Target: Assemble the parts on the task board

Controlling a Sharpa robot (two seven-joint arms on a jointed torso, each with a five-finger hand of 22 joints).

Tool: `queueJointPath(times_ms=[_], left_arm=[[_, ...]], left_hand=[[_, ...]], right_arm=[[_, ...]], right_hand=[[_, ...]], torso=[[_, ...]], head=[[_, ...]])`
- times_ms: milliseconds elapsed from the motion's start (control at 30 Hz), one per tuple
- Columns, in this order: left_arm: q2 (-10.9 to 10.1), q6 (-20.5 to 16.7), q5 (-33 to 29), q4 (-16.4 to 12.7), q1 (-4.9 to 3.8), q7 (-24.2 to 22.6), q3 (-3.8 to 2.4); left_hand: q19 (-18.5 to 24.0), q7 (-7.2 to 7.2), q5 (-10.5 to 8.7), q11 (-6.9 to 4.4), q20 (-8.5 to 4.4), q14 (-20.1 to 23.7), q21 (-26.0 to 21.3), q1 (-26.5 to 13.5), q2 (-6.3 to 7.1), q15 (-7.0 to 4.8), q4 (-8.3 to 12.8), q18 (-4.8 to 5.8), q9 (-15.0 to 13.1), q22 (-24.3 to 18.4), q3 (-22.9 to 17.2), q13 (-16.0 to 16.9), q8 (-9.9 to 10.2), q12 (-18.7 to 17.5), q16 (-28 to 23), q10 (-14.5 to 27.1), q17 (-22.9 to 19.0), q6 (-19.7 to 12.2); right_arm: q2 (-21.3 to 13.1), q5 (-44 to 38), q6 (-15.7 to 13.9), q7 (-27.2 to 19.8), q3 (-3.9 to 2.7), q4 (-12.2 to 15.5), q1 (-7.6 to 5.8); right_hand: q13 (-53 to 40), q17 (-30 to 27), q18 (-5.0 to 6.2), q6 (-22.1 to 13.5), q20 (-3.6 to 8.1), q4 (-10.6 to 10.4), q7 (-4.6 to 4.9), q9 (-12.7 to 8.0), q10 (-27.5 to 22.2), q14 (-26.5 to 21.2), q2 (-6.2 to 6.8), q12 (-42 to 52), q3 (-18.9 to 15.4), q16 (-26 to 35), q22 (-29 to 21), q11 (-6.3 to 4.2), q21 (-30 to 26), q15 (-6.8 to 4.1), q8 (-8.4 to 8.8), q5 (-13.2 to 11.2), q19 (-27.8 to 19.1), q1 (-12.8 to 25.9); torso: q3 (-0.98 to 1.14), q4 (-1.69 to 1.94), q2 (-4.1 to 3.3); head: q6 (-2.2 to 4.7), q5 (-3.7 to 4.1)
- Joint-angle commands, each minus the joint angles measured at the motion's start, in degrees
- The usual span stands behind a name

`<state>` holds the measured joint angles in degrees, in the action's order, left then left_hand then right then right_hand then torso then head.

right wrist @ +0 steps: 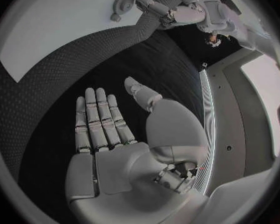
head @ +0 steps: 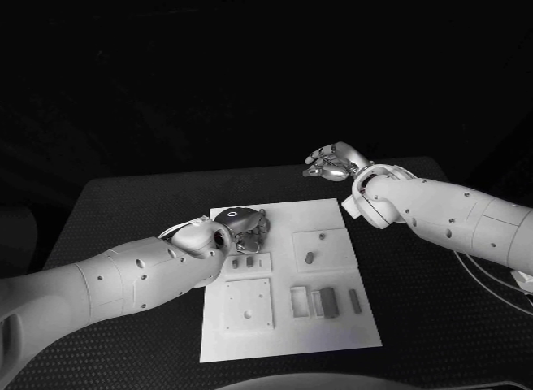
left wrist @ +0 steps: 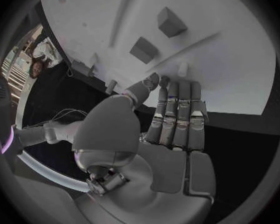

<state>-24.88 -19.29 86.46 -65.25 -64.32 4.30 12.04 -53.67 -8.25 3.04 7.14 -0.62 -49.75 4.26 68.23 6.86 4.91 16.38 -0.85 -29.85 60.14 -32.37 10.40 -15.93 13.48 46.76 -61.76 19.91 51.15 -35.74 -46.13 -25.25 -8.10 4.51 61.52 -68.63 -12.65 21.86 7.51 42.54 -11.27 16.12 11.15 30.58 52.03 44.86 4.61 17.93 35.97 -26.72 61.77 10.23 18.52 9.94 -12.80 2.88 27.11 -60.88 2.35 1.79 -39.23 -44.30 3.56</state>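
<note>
Below, the black table (head: 126, 211) carried the white task board (head: 325, 333), grey parts (head: 308, 257) lying in its recesses. Over the board's far left corner hung the left hand (head: 245, 227), fingers bent and together, holding nothing. Beyond the board's far right corner, the right hand (head: 335, 161) was loosely curved and empty above bare table.

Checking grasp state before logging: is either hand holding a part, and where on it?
Nothing held. Left hand is part closed over the task board, fingers bent, no part between them. Right hand is open over the black table.
</note>
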Motion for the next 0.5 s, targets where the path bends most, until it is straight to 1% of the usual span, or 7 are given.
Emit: queueJointPath(times_ms=[33, 167, 333, 500], left_arm=[[0.29, 0.08, 0.48, 0.12, 0.08, -0.63, -0.01], [0.51, 0.68, 0.48, 0.57, 0.17, -0.37, -0.01], [1.01, 1.18, 0.48, 1.38, 0.54, -0.24, -0.01], [1.18, 1.93, 0.71, 1.48, 0.71, 0.11, -0.01]], left_hand=[[-0.29, 0.19, -0.02, 0.22, -0.03, -0.44, -0.01, 0.44, -0.12, -0.09, 0.03, -0.62, 0.0, -0.02, -0.29, -0.07, -0.13, -0.21, 0.14, -0.4, 0.08, 0.35], [-0.4, 0.06, -0.02, 0.21, -0.09, -0.52, -0.02, 0.45, -0.35, -0.14, 0.0, -0.59, 0.04, -0.04, -0.4, -0.1, -0.17, -0.35, 0.12, -0.48, 0.15, 0.49], [-0.57, -0.2, -0.01, 0.19, -0.19, -0.66, -0.04, 0.54, -0.77, -0.22, -0.01, -0.55, 0.17, -0.08, -0.63, -0.11, -0.08, -0.52, 0.09, -0.71, 0.27, 0.47], [-1.11, -0.4, -0.02, 0.01, -0.44, -1.2, 0.07, 0.95, -1.04, -0.49, 0.07, -0.55, 0.35, -0.04, -1.04, -0.07, -0.06, -0.66, 0.22, -1.31, 0.54, 0.6]], right_arm=[[0.07, 0.15, 0.02, -0.76, -0.03, 0.17, 0.01], [0.06, 0.14, 0.29, -0.65, -0.03, 0.38, 0.01], [0.07, 0.13, 0.46, -0.64, -0.03, 0.5, 0.01], [0.07, 0.13, 0.57, -0.64, -0.03, 0.54, 0.01]], right_hand=[[0.1, -0.1, -0.24, -0.03, -0.18, 0.0, 1.92, -0.11, 0.58, 0.41, 0.05, -0.33, -0.42, 0.29, 0.05, -0.01, -0.36, 0.0, -0.25, 0.0, 0.11, -0.25], [0.27, -0.12, -0.23, -0.03, -0.19, -0.02, 1.92, -0.16, 0.67, 0.52, 0.1, -0.38, -0.47, 0.36, 0.08, -0.02, -0.43, 0.04, -0.27, 0.0, 0.15, -0.2], [0.46, -0.15, -0.22, -0.04, -0.19, -0.03, 1.92, -0.22, 0.74, 0.58, 0.1, -0.44, -0.51, 0.46, 0.1, -0.02, -0.51, 0.05, -0.3, 0.0, 0.19, -0.18], [0.62, -0.18, -0.22, -0.05, -0.19, -0.04, 1.92, -0.27, 0.79, 0.61, 0.08, -0.5, -0.53, 0.55, 0.12, -0.02, -0.58, 0.05, -0.32, 0.0, 0.21, -0.16]], torso=[[0.04, 0.01, 0.08], [0.04, 0.0, 0.09], [0.08, 0.0, 0.03], [0.07, 0.0, 0.02]], head=[[-0.05, -0.04], [-0.02, -0.03], [-0.06, 0.05], [-0.11, 0.15]])
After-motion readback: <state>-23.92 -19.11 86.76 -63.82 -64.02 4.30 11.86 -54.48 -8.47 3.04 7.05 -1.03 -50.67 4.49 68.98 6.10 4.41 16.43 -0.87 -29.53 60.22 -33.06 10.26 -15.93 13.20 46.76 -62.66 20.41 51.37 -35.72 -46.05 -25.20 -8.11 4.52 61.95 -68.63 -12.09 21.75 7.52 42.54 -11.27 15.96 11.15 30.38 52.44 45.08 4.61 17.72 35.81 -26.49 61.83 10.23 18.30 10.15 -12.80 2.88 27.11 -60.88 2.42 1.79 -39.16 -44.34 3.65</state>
